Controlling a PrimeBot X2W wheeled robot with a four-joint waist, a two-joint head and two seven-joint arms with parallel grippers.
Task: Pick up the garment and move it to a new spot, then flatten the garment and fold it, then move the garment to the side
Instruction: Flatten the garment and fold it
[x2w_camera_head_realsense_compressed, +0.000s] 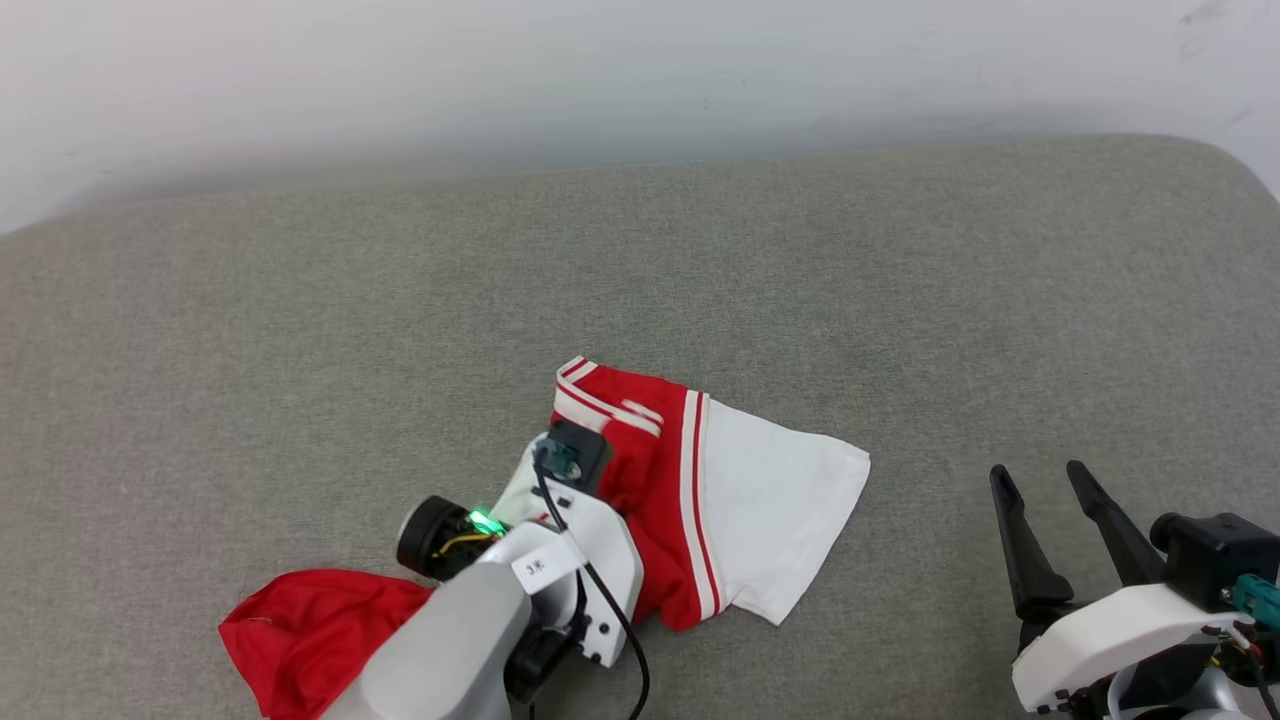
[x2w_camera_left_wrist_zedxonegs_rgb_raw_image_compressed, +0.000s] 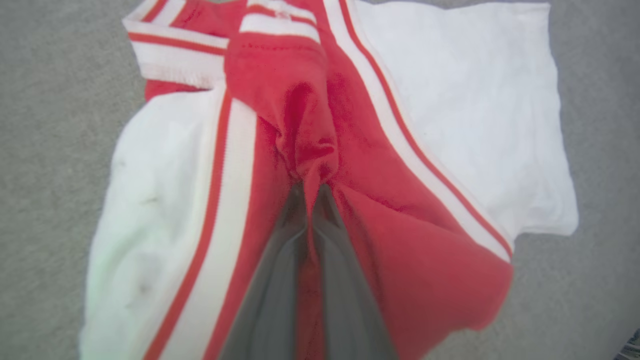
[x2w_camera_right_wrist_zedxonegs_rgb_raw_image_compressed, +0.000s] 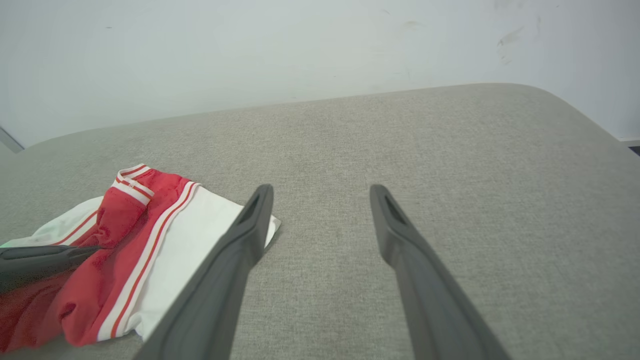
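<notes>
The left gripper (x2w_camera_left_wrist_zedxonegs_rgb_raw_image_compressed: 310, 186) pinches a fold of the crumpled shirt (x2w_camera_head_realsense_compressed: 770, 500) at its tips. The right gripper (x2w_camera_head_realsense_compressed: 1038, 472) is open and empty, shirt off to its left. Moving, flattening, folding: not done yet

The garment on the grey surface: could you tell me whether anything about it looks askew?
Yes: the garment lies crumpled rather than flat, its red fabric bunched into a ridge pinched by the shut left tool.
</notes>
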